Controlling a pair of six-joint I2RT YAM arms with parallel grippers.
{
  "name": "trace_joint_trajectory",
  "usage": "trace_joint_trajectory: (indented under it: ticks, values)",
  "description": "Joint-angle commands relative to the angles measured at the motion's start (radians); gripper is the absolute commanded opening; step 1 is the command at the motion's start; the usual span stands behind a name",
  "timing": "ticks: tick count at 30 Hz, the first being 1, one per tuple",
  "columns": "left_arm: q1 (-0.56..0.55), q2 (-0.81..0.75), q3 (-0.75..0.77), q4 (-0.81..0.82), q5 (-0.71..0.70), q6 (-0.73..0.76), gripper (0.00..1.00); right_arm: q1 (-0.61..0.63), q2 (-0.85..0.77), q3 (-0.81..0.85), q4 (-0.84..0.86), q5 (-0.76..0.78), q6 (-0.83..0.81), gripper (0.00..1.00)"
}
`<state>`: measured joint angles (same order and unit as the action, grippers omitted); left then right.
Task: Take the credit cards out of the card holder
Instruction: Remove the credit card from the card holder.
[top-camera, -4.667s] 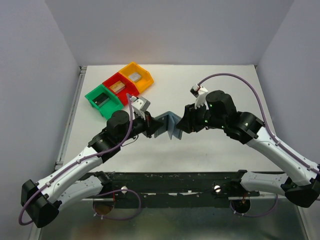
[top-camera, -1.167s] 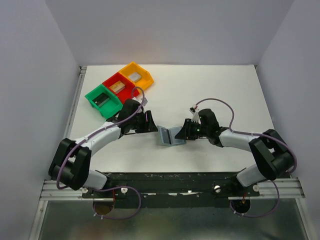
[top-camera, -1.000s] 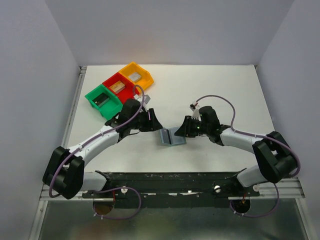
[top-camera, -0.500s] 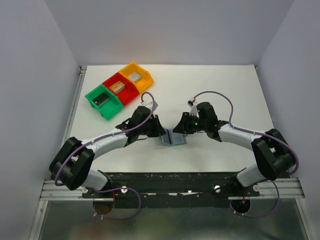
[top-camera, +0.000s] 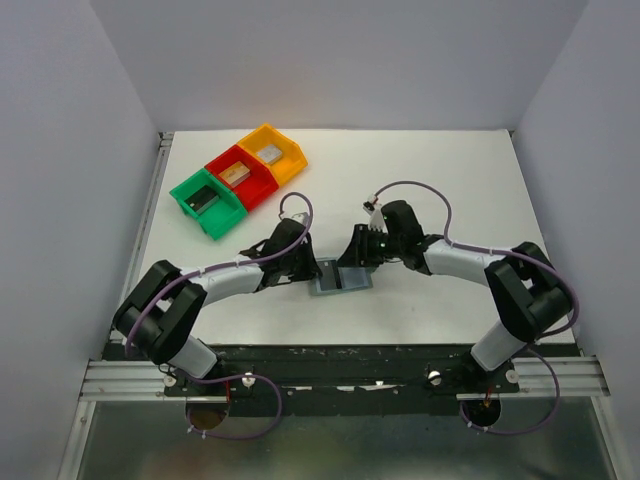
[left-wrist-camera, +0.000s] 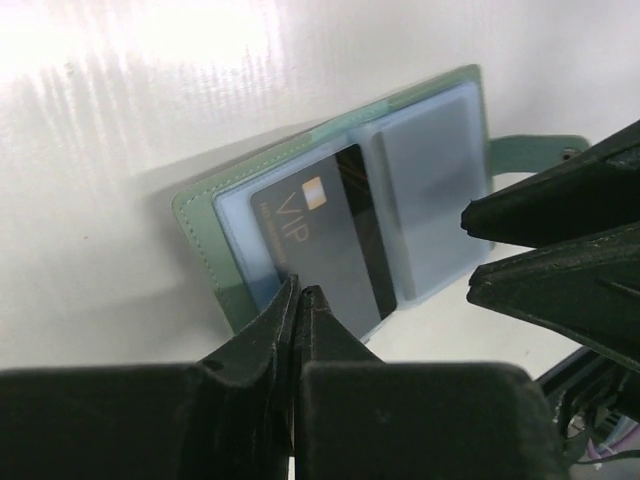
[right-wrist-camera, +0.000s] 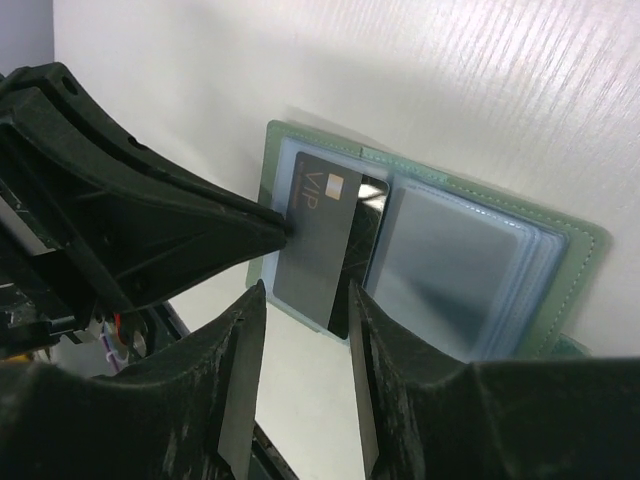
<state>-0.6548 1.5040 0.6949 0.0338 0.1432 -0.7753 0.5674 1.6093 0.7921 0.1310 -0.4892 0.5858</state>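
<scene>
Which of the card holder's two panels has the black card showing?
On the card holder, the panel away from the tab, beside the left tool: a black VIP card lies on it. The tab-side panel shows only frosted sleeves.

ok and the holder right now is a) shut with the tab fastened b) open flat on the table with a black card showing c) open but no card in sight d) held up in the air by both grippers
b: both wrist views show the holder lying open on the table, with a black card marked VIP over one of its panels.
</scene>
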Motion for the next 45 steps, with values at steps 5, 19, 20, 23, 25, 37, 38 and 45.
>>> trace_joint_trajectory:
  ticks: [5, 19, 20, 23, 25, 37, 38, 45]
  values:
    - [0.001, 0.024, -0.038, -0.068, -0.093, -0.015, 0.07, 0.023, 0.084, 0.035, 0.004, -0.058, 0.009, 0.48]
    - [0.003, 0.025, -0.072, -0.063, -0.108, -0.013, 0.06, 0.035, 0.149, 0.055, -0.011, -0.062, 0.008, 0.48]
    - [0.004, 0.024, -0.075, -0.063, -0.108, -0.015, 0.06, 0.035, 0.152, 0.055, -0.019, -0.052, 0.005, 0.48]
    - [0.003, 0.025, -0.083, -0.054, -0.105, -0.016, 0.06, 0.035, 0.161, 0.052, -0.01, -0.057, 0.006, 0.48]
    - [0.006, 0.024, -0.084, -0.054, -0.103, -0.018, 0.06, 0.035, 0.169, 0.055, -0.007, -0.063, 0.011, 0.48]
    - [0.006, 0.019, -0.083, -0.057, -0.103, -0.01, 0.07, 0.035, 0.196, 0.042, 0.081, -0.137, 0.062, 0.45]
    - [0.006, 0.021, -0.081, -0.06, -0.102, -0.01, 0.07, 0.035, 0.201, 0.045, 0.082, -0.14, 0.066, 0.44]
    - [0.004, 0.01, -0.09, -0.052, -0.103, -0.005, 0.11, 0.035, 0.215, 0.038, 0.127, -0.17, 0.094, 0.41]
